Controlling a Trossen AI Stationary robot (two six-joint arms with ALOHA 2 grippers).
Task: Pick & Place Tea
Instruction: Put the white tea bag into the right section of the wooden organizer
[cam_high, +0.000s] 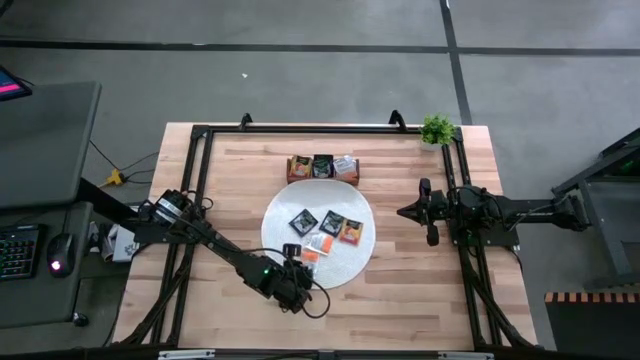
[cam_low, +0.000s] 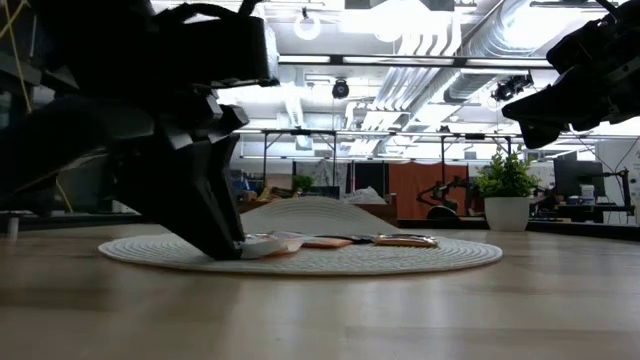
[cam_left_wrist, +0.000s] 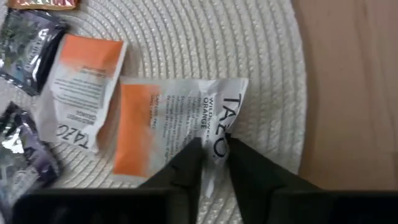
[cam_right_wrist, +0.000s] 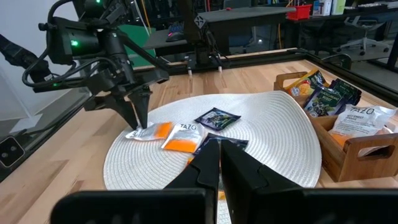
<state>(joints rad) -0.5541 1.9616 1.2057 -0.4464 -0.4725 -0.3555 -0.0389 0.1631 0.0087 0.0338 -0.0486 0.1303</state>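
Observation:
Several tea sachets lie flat on the round white mat (cam_high: 280, 215): black ones (cam_high: 303, 221) and orange ones (cam_high: 350, 232). My left gripper (cam_high: 293, 256) stands over the mat's near left part, closing on an orange-and-white sachet (cam_left_wrist: 174, 124). A second orange-and-white sachet (cam_left_wrist: 84, 87) lies just beside that one. More sachets stand in the brown wooden tray (cam_high: 322, 167) beyond the mat. My right gripper (cam_high: 405, 212) hovers shut off the mat's right side with nothing in it. My left gripper has the white end (cam_left_wrist: 214, 146) of the orange-and-white sachet between its two fingers (cam_left_wrist: 186, 165). The fingers come from above, slanting down from the table's near left. The sachet's orange end (cam_left_wrist: 134, 130) lies flat on the mat.
A small potted plant (cam_high: 437, 130) stands at the table's far right corner. A black frame (cam_high: 200, 135) runs around the tabletop. Bare wood shows on the near side (cam_high: 400, 300) and to the left of the mat.

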